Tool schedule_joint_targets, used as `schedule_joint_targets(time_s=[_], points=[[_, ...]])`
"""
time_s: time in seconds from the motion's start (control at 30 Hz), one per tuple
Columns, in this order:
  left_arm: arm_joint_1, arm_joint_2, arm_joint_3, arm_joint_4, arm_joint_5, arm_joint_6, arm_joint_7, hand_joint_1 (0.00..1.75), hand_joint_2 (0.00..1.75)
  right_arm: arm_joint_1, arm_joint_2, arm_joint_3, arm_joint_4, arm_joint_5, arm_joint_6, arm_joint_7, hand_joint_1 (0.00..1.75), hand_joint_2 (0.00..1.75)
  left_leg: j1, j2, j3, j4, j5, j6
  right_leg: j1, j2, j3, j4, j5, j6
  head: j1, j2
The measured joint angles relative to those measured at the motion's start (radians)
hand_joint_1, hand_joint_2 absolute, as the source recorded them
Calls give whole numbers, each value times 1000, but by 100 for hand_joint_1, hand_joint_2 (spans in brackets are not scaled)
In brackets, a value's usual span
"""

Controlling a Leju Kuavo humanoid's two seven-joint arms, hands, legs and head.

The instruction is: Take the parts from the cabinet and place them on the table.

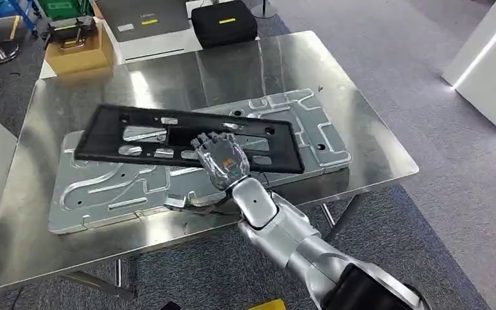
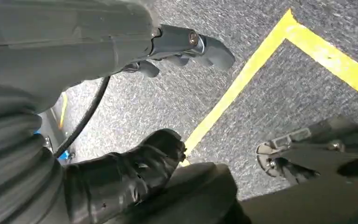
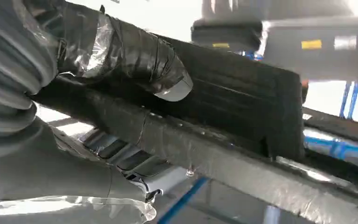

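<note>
A long black frame (image 1: 100,132) with several cut-outs is held up slantwise above a large silver metal plate (image 1: 110,187) on the steel table (image 1: 64,90). My right hand (image 1: 221,158) grips the frame's near long edge around its middle. In the right wrist view the taped thumb (image 3: 121,49) is beneath the frame, with the other fingers over its upper face. My left hand (image 2: 98,46) hangs above grey carpet, its fingers apart and holding nothing.
Beyond the table's far edge stand a cardboard box (image 1: 81,48), a grey flat case (image 1: 145,19) and a black case (image 1: 223,22). A white panel (image 1: 491,71) stands at the right. A yellow line (image 2: 242,79) runs across the carpet under my left hand.
</note>
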Motion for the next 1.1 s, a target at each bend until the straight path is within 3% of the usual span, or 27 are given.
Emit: schedule_joint_targets(time_s=[0.07, 0.1, 0.13, 0.23, 0.3, 0.33, 0.4, 0.43, 0.47, 0.5, 0.53, 0.6, 0.63, 0.7, 0.77, 0.8, 0.83, 0.9, 0.93, 0.97, 1.0, 1.03, 1.1], points=[[0, 0, -1, 0, -1, -5, 1, 0, 175, -1, 1, 11, 35, 39, 6, 15, 168, 175, 3, 2, 86, -171, 87, 2, -2, 2, 0, 11, -7, 7, 0, 0], [-1, 0, -1, 0, -1, -6, 0, 0, 175, -2, 2, 16, 48, 54, 14, 23, 168, 175, 3, 3, 110, -226, 82, 5, -2, 2, -2, 15, -12, 13, 1, 0], [-4, -2, -2, 0, -1, -8, -1, 0, 175, -5, 2, 19, 61, 69, 23, 30, 168, 175, -5, 1, 116, -239, 79, 13, 5, 3, -9, 23, -14, 18, 0, 0], [-4, -5, -5, 0, -1, -12, -2, 0, 175, -6, 6, 36, 106, 109, 49, 48, 168, 175, -7, -1, 111, -233, 80, 30, 5, 2, -9, 17, -11, 31, 2, 0], [-5, -7, -6, 0, -1, -16, -3, 0, 175, -6, 6, 42, 123, 139, 52, 64, 168, 175, 1, -1, 114, -241, 85, 43, 1, 4, -18, 41, -31, 43, 2, 0], [-6, -8, -6, 0, -1, -18, -3, 0, 175, -7, 6, 45, 130, 146, 52, 70, 168, 175, 1, 0, 113, -241, 84, 51, 1, 4, -42, 91, -65, 46, 2, 0], [-8, -8, -7, 0, -1, -18, -3, 0, 175, -6, 6, 47, 146, 161, 51, 85, 168, 175, -1, 2, 113, -241, 83, 54, -2, 5, -120, 253, -137, 50, 1, 0], [-7, -8, -7, 0, -1, -18, -3, 0, 175, -4, 6, 48, 156, 165, 50, 93, 168, 175, -1, 1, 113, -240, 83, 54, -3, 4, -156, 320, -153, 51, 2, 0], [-7, -8, -7, 0, -1, -19, -3, 0, 175, -1, 5, 49, 164, 169, 48, 101, 168, 175, -1, 1, 114, -240, 83, 55, -3, 4, -166, 331, -141, 51, 2, 0], [-7, -8, -7, 0, -1, -19, -3, 0, 175, -1, 5, 49, 171, 171, 46, 106, 168, 175, -1, -1, 115, -240, 82, 54, -3, 4, -153, 297, -110, 49, 2, 0], [-7, -8, -7, 0, -1, -19, -3, 0, 175, -1, 5, 49, 175, 172, 45, 111, 168, 175, -1, -2, 117, -240, 81, 54, -3, 5, -120, 226, -67, 45, 2, 0], [-6, -13, -7, 0, -1, -20, -9, 0, 175, -3, 5, 49, 181, 172, 40, 116, 168, 175, -1, -2, 121, -240, 78, 48, -1, 5, -33, 41, 11, 33, 2, 0], [-7, -14, -7, 0, 0, -20, -17, 0, 175, -4, 5, 49, 184, 172, 37, 116, 168, 175, -9, -3, 117, -236, 76, 44, 7, 5, -24, 20, -2, 33, 2, 0], [-8, -16, -7, 0, 1, -21, -30, 0, 175, -3, 5, 49, 190, 167, 37, 111, 168, 175, -7, -2, 118, -240, 78, 33, 8, 7, -28, 21, 0, 30, 2, 0], [-9, -16, -7, 0, 2, -24, -35, 0, 175, -3, 4, 49, 196, 158, 39, 106, 168, 175, -6, -2, 121, -245, 78, 21, 4, 9, -24, 12, 5, 16, 2, 0], [-9, -16, -7, 0, 1, -24, -37, 0, 175, -2, 4, 49, 199, 155, 40, 100, 0, 0, -3, 2, 112, -220, 62, 17, -1, 7, -18, 4, 9, 11, 1, 0], [-9, -16, -7, 0, 1, -24, -38, 0, 175, -3, 4, 49, 201, 151, 42, 97, 0, 0, -5, 1, 96, -176, 31, 15, -2, 6, -16, 3, 8, 4, 1, 0], [-10, -16, -7, 0, 0, -18, -39, 0, 175, -3, 5, 48, 205, 148, 46, 89, 0, 0, -5, 1, 30, -24, -48, 9, 0, 6, -15, 4, 7, 1, 0, 0], [-11, -16, -7, 0, -1, -15, -36, 0, 175, -2, 4, 48, 207, 147, 50, 88, 0, 0, -5, 1, -1, 44, -72, 7, 1, 6, -16, 5, 6, 0, 1, 0], [-11, -16, -7, 0, -1, -14, -29, 0, 175, 0, 4, 48, 210, 146, 51, 81, 0, 0, -4, 2, -17, 77, -72, 6, 1, 6, -15, 6, 6, -1, 0, 0], [-10, -16, -7, 0, 0, -13, -25, 0, 175, 1, 4, 47, 211, 141, 51, 77, 0, 0, -4, 2, -7, 53, -47, 6, 1, 6, -14, 7, 4, -1, 1, 0], [-10, -15, -7, 0, 1, -13, -20, 0, 175, 1, 4, 43, 212, 136, 51, 72, 0, 0, -4, 2, 23, -13, -6, 7, 0, 8, -13, 8, 3, 0, 0, 0], [-9, -14, -7, 0, 2, -15, -18, 0, 175, 0, 5, 34, 212, 133, 51, 68, 0, 0, -3, 4, 112, -199, 82, 11, -1, 10, -11, 14, -2, 8, 1, 0]])
